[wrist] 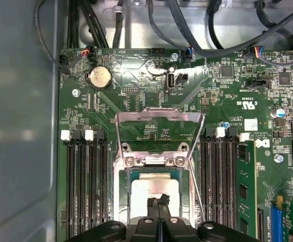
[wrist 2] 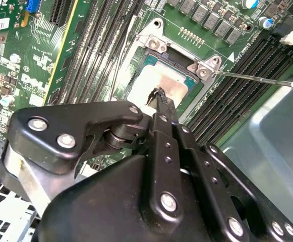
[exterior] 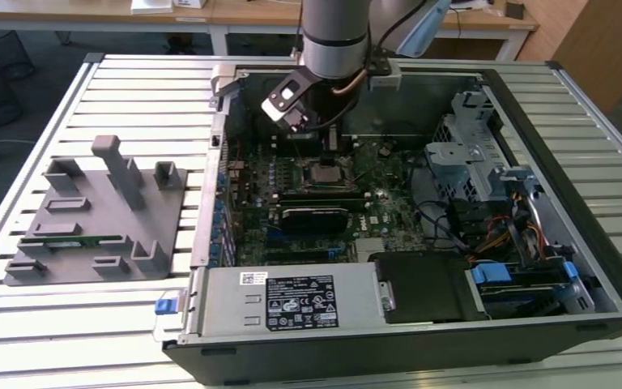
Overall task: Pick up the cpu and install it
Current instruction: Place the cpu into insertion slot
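Silvery cpu (wrist 2: 151, 80) is sitting in the open socket (wrist: 122, 194) on the motherboard; end effector (wrist 2: 158, 97), pinched narrow and gripping nothing, is seemingly touching its lid; off-centre pressure risks tilting it and bending contacts; slatted metal surface (exterior: 127, 97) is carrying computer case (exterior: 398, 348) and grey fixture (exterior: 95, 219); desks (exterior: 246, 12) are standing behind.

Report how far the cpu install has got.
Looks partly done: the cpu lies flat in the motherboard socket. In hand: the shut end effector has its tips at the cpu's metal top; contact cannot be told. Left: the socket's load plate stands open and its thin lever is swung out, so the cpu is not yet clamped.
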`<action>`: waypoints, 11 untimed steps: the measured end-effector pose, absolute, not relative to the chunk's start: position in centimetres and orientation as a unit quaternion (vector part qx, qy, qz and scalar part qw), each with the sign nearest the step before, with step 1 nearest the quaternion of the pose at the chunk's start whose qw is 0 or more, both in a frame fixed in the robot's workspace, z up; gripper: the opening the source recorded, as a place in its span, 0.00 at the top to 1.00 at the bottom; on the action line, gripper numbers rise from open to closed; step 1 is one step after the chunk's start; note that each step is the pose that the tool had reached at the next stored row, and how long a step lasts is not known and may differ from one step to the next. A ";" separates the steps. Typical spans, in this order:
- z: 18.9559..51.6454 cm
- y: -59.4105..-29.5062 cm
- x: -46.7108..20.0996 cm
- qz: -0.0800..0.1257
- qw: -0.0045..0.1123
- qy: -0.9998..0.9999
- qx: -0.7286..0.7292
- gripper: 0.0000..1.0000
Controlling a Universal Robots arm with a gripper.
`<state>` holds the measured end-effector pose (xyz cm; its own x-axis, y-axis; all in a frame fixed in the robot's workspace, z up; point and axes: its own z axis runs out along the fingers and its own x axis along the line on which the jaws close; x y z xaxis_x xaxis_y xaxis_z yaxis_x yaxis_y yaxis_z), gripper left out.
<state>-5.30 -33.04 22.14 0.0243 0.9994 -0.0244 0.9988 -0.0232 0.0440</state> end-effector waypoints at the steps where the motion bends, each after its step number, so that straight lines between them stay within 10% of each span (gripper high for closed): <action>1: 22.2 -33.0 -5.3 0.007 0.024 0.698 0.715 0.89; 11: 22.7 -33.0 -5.3 0.007 0.024 0.698 0.715 0.89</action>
